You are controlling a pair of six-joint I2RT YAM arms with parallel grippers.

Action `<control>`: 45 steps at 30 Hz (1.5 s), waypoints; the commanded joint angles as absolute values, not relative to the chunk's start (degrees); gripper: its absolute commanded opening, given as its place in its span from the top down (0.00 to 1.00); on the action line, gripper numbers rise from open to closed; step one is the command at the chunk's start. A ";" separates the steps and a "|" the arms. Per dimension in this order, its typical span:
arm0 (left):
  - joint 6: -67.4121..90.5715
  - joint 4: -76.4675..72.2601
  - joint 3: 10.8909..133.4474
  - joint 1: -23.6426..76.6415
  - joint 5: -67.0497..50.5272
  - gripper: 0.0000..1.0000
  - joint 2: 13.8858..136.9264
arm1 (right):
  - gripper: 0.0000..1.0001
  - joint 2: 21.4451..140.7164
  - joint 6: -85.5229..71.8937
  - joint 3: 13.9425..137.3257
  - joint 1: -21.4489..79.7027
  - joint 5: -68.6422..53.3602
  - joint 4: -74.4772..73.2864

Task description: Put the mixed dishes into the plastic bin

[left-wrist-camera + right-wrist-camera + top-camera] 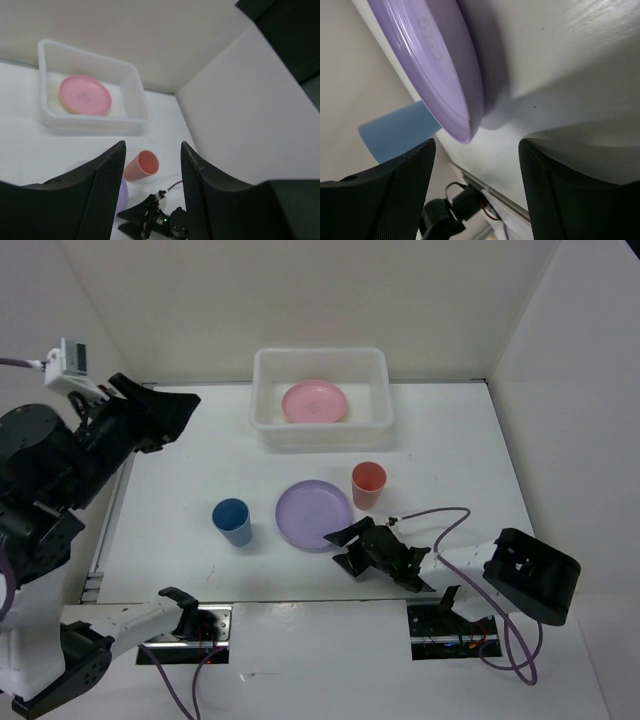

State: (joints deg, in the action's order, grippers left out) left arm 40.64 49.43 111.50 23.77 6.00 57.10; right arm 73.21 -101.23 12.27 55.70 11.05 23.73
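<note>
Purple plate (314, 515) is your next dish. It lies flat and face up about mid-bench, between the blue cup (233, 521) on its left and the orange cup (368, 485) just off its far-right rim. Being round, it has no long axis, and what it offers you is the thin near-right rim. That looks like the reason your right claw (342, 550) sits so low on the bench (180, 470). It is released, one finger (395, 190) on each side of the view and the rim just ahead, nothing gripped yet. I judge you'll want one finger slipped under that rim.

Both cups stand upright, mouths up, long axes vertical.

The bin (320, 435) sits at the middle of the far edge, with a pink plate (315, 401) already flat inside.

Your left claw (152, 190) hangs high over the far-left corner, released and empty, probably parked clear of the other arm's path.
</note>
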 commanded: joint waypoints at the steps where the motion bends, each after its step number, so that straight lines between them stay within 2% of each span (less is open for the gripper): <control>1: 40.43 46.23 110.65 23.82 5.63 0.44 57.83 | 0.29 78.47 -105.81 14.14 56.51 16.26 28.82; 3: 39.90 46.23 111.35 23.82 5.62 0.44 58.35 | 0.30 82.95 -107.56 15.20 57.12 16.96 30.58; 12: 38.85 48.52 112.41 23.82 7.47 0.42 58.89 | 0.49 98.42 -115.92 16.34 60.73 18.80 39.81; 14: 38.32 48.52 112.41 23.82 7.47 0.42 59.41 | 0.60 99.57 -116.63 16.35 61.25 18.81 40.61; 15: 38.32 48.52 112.41 23.82 7.47 0.42 59.41 | 0.70 99.58 -116.63 16.35 61.26 18.81 40.61; 16: 38.32 48.52 112.41 23.82 7.47 0.42 59.41 | 0.75 99.58 -116.63 16.35 61.26 19.33 40.61; 24: 38.32 47.99 111.27 23.82 6.94 0.41 59.41 | 1.00 92.83 -117.69 17.66 63.45 23.37 30.87; 30: 38.32 47.99 110.74 23.82 6.42 0.41 59.41 | 1.00 81.76 -115.50 19.69 67.67 25.40 15.31; 35: 38.32 46.59 109.52 23.82 4.66 0.40 59.41 | 1.00 66.12 -111.10 23.02 71.97 30.14 -0.84; 39: 38.85 45.00 108.90 23.82 4.13 0.40 60.11 | 1.00 54.86 -104.80 25.39 72.69 30.15 -6.39; 43: 38.85 44.38 108.90 23.82 2.99 0.40 61.26 | 1.00 48.52 -96.35 34.85 71.81 28.48 -12.47; 45: 38.32 45.08 111.08 23.82 3.77 0.40 63.19 | 1.00 47.81 -88.39 41.35 67.97 27.78 -13.88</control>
